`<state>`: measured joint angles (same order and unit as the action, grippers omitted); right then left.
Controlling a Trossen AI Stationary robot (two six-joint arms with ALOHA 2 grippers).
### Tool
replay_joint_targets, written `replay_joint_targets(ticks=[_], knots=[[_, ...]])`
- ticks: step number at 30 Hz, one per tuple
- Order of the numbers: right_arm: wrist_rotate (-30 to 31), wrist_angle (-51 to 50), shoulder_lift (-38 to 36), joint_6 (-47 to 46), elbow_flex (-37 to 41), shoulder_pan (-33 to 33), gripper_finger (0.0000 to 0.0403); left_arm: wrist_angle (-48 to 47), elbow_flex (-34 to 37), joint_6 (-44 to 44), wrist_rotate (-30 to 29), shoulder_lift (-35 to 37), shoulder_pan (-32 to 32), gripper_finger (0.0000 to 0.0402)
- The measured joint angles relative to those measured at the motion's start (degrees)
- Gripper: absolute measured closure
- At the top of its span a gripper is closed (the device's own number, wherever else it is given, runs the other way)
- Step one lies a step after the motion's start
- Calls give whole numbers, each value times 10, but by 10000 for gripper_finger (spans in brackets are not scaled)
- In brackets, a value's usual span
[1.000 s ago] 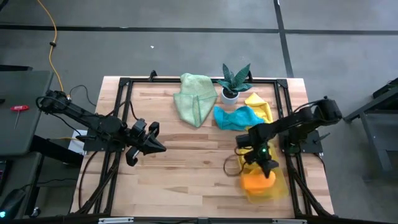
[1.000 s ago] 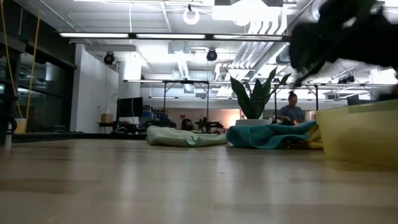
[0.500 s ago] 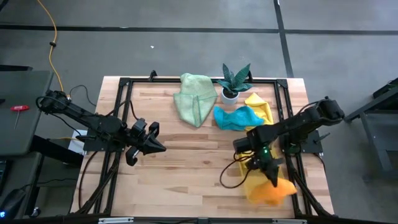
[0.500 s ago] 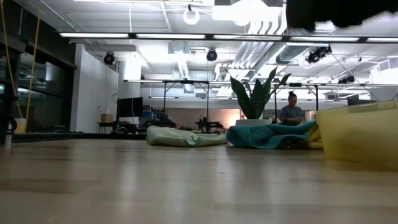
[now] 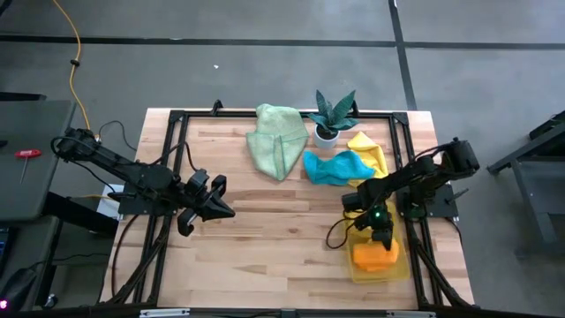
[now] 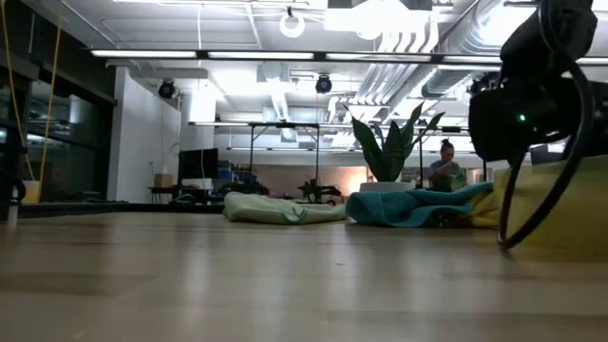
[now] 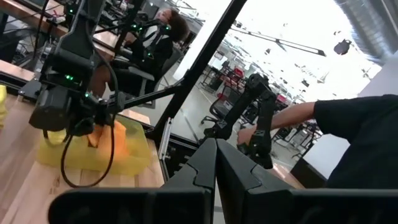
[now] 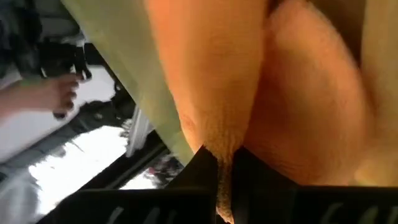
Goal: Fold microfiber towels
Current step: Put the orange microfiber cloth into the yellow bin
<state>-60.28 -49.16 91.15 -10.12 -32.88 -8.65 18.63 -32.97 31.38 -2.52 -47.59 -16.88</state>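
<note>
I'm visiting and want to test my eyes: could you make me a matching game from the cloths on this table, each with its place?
Things:
1. orange towel
2. teal towel
3. pale green towel
4. yellow towel

Places:
A. left of the plant
B. in the yellow tray, pinched by the right claw
C. right of the plant, partly under another cloth
D. just in front of the plant

Pairs: 1-B, 2-D, 3-A, 4-C

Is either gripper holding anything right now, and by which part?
The right gripper is shut on a fold of the orange microfiber towel, over the translucent yellow rectangular tray. The left gripper is shut and holds nothing.
</note>
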Motion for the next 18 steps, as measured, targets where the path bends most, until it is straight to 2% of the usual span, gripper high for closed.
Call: replay_joint_targets(ticks=[2,7,9,12,16,18], knots=[[-25,-31,-7,-1,-13,-4,403,0,0,0,0,0,0,402],[-136,-125,-40,190,-114,-33,403,-6,0,0,0,0,0,402],[-164,-126,-46,215,-150,-42,403,-7,0,0,3,0,0,401],[-146,-72,-40,166,-144,-45,403,-8,0,8,9,0,0,402],[-114,54,-19,38,-64,-26,403,-11,0,22,10,0,0,401],[-75,88,-10,-24,-25,-18,403,-14,0,30,17,0,0,402]])
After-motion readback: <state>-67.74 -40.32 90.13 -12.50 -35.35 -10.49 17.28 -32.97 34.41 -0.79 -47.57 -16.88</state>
